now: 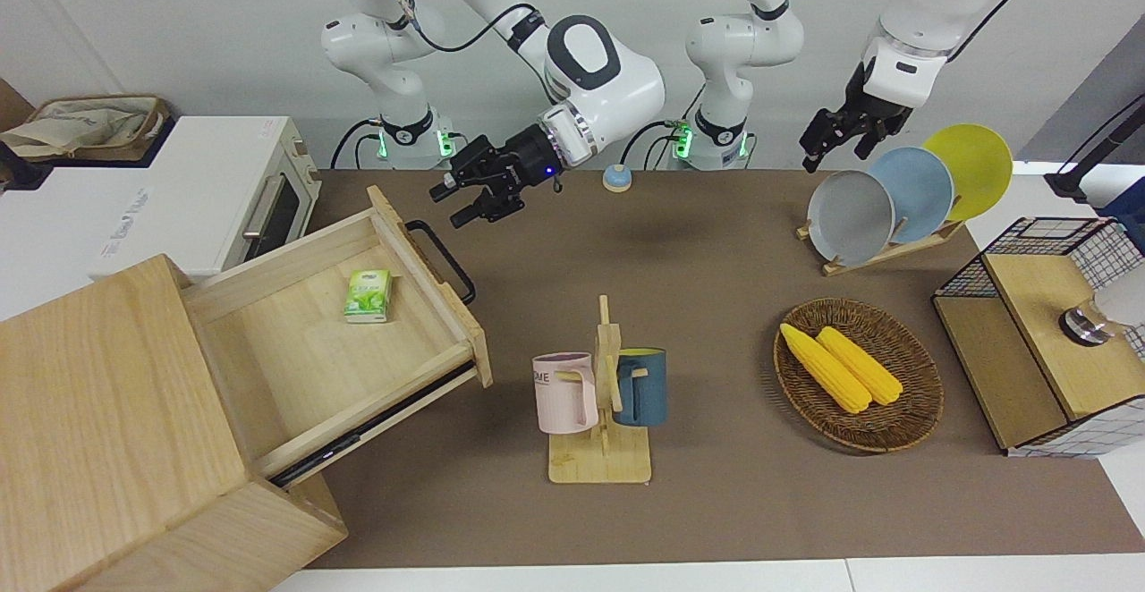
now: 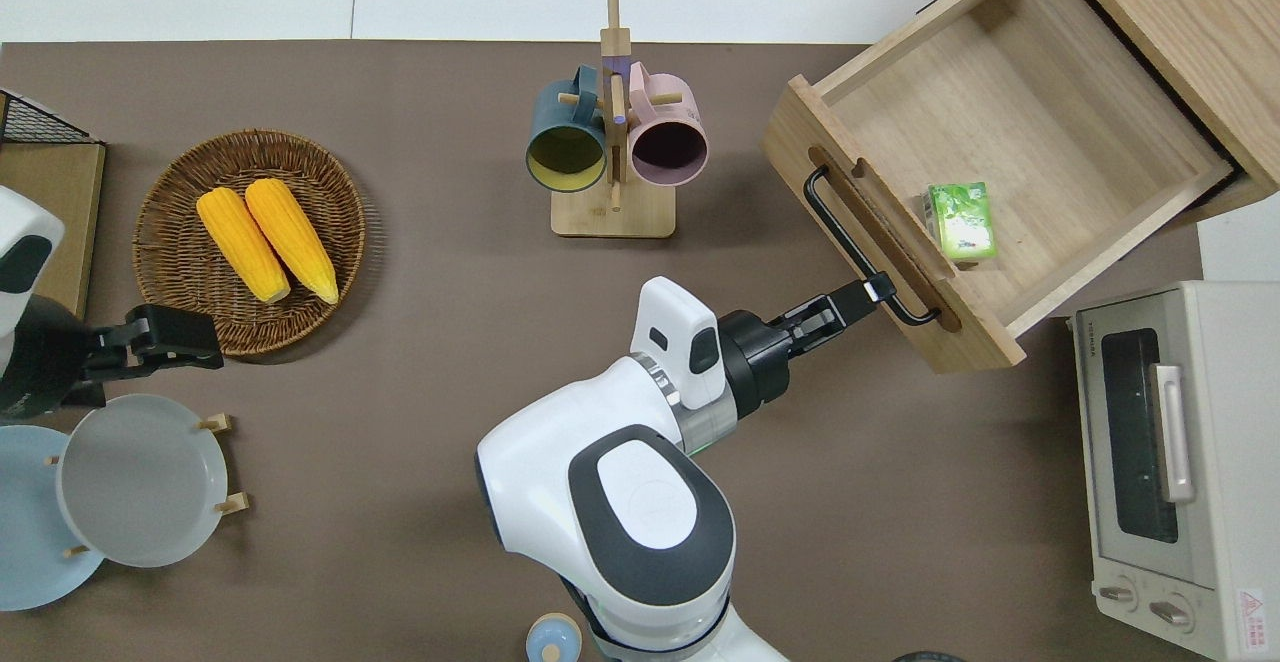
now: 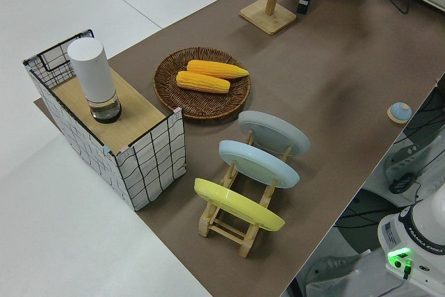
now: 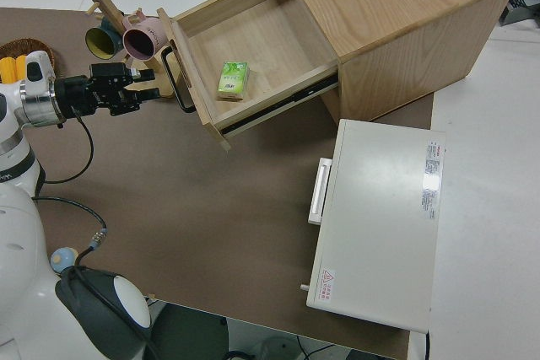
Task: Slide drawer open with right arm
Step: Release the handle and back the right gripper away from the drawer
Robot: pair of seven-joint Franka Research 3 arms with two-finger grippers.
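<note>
The light-wood drawer (image 1: pixel 313 342) stands pulled far out of the large pale wooden box (image 1: pixel 98 413). It also shows in the overhead view (image 2: pixel 1040 112) and the right side view (image 4: pixel 253 40). Its black bar handle (image 1: pixel 443 257) (image 2: pixel 850 232) (image 4: pixel 175 82) is free. A small green carton (image 1: pixel 368 295) (image 2: pixel 960 220) lies in the drawer near its front panel. My right gripper (image 1: pixel 454 203) (image 2: pixel 868 290) (image 4: pixel 145 90) is open and empty, raised just clear of the handle's end nearer the robots. My left gripper (image 1: pixel 818 149) is parked.
A white toaster oven (image 1: pixel 224 190) stands beside the drawer, nearer the robots. A mug rack (image 1: pixel 601 395) with two mugs stands mid-table. A basket with corn (image 1: pixel 859 373), a plate rack (image 1: pixel 894 194) and a wire-mesh box (image 1: pixel 1047 342) are toward the left arm's end.
</note>
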